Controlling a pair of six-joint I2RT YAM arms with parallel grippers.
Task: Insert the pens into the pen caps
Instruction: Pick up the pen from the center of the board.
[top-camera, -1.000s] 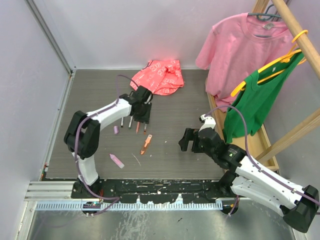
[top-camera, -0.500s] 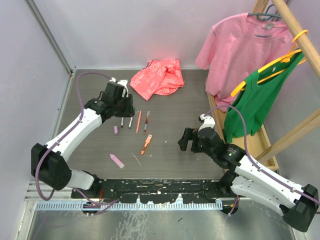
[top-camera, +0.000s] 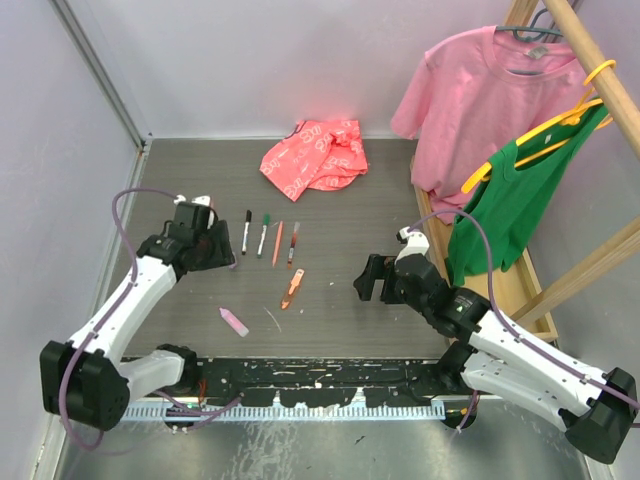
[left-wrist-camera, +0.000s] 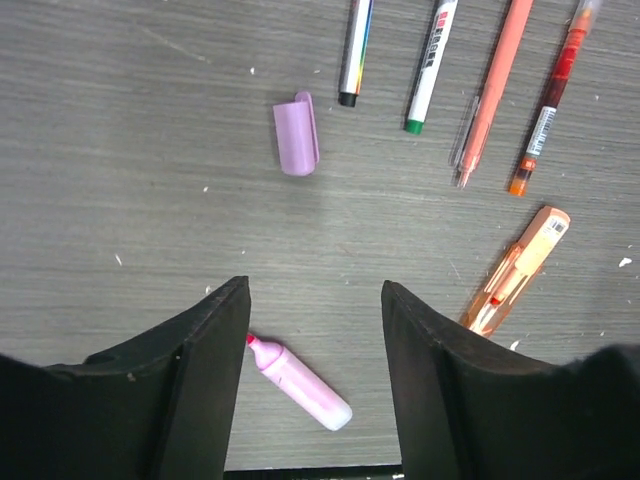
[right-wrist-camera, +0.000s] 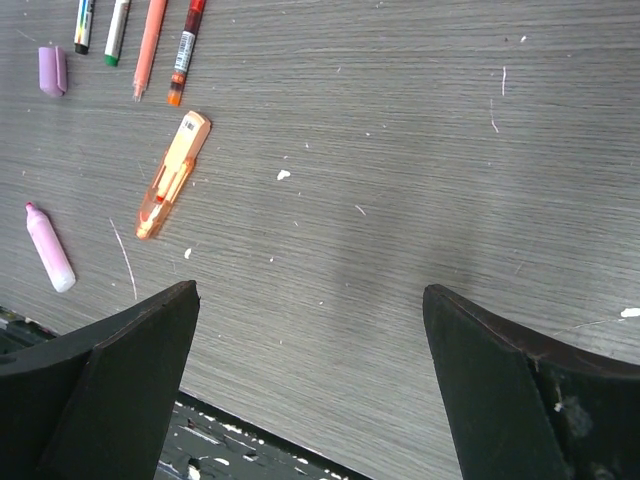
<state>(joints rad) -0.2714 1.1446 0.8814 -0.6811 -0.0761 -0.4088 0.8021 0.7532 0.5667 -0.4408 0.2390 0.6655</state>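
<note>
Left tool (left-wrist-camera: 314, 375) was seen empty with jaws apart, pink highlighter (left-wrist-camera: 297, 381) uncapped between its fingers at frame bottom, lilac cap (left-wrist-camera: 296, 133) up above; the other four pens (left-wrist-camera: 455, 75) were lined along the top. Right tool (right-wrist-camera: 310, 385) was spread wide, empty

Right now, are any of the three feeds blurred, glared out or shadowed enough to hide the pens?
Top view: sharp and evenly lit, though the pens are tiny. Left wrist view: crisp, with the lilac cap and pink highlighter clear; the left gripper fingers block the lower corners. Right wrist view: sharp, with a soft shadow band on the table.
</note>
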